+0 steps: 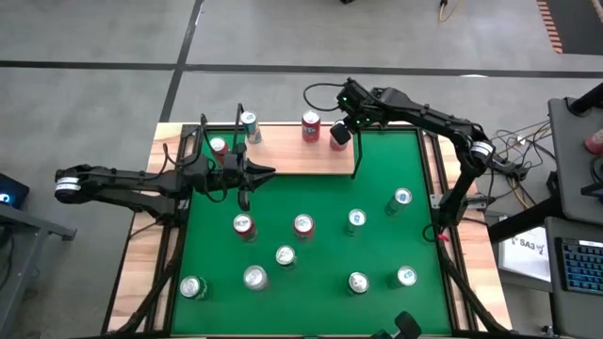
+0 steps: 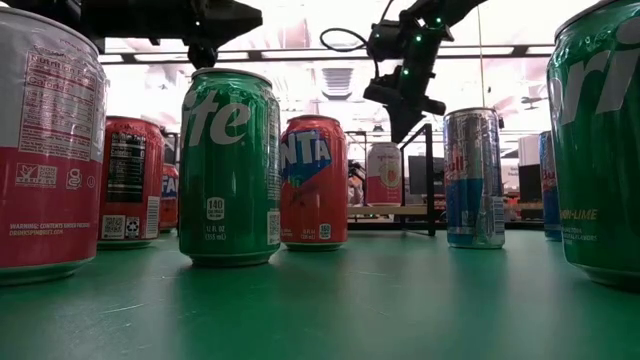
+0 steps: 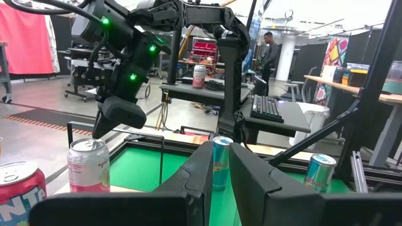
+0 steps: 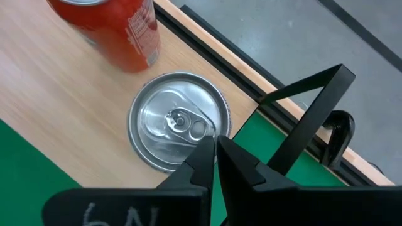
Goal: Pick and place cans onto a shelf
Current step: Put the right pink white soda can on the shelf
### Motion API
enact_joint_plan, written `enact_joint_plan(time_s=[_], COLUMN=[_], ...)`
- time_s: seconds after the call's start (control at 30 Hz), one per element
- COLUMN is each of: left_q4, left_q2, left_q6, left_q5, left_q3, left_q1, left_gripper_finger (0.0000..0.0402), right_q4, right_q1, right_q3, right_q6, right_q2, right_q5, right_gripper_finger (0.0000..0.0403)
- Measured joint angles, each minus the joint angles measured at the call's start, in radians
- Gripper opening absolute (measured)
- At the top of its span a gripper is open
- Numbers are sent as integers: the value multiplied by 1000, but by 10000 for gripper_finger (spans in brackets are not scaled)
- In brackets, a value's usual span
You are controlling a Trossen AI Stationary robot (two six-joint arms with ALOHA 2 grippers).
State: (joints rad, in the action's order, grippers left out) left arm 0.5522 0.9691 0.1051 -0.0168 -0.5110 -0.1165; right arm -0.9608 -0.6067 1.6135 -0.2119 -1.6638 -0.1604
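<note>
We record first the green-topped table (image 1: 377,160) with its wood edge, the largest item. Next the shelf (image 1: 292,155), a flat light-wood board lying along the table's far edge, its long axis running left to right in the high view, with thin black wire uprights (image 1: 356,155) at its ends. On it stand three cans, all upright with silver tops showing: a silver-blue can near its left end, a red can (image 1: 311,125) toward the right, and beside that a pale pink can (image 4: 179,129) directly beneath the right gripper. Ten further cans stand upright on the green surface, well apart from one another, among them two red-topped ones (image 1: 244,226) near the middle, a green can (image 2: 229,165) and a red can (image 2: 313,180) close to the low camera, and a tall slim blue-and-silver can (image 2: 474,178). The left arm reaches in from the left side; the left gripper (image 1: 267,172) hovers at the shelf's front edge, its fingers (image 3: 201,169) nearly together with only a thin gap and nothing held. The right gripper (image 4: 215,160) hangs over the right end of the shelf, just above the pale pink can, its fingers (image 4: 242,164) drawn close with nothing between them. The nearest upright stands just beside this gripper.
</note>
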Motion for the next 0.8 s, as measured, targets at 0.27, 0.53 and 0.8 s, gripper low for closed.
enact_joint_plan(time_s=[0.27,0.53,0.8], left_q4=[0,0,0], left_q2=[0,0,0], left_q6=[0,-9,-10], left_q5=[0,0,0], left_q3=[0,0,0], left_q1=[0,0,0], left_gripper_finger=[36,36,36], right_q4=[-7,-11,-12], right_q1=[0,13,20], right_q3=[0,0,0], right_q6=[0,-20,-24], right_q2=[0,0,0], right_q5=[0,0,2], right_gripper_finger=[12,12,12])
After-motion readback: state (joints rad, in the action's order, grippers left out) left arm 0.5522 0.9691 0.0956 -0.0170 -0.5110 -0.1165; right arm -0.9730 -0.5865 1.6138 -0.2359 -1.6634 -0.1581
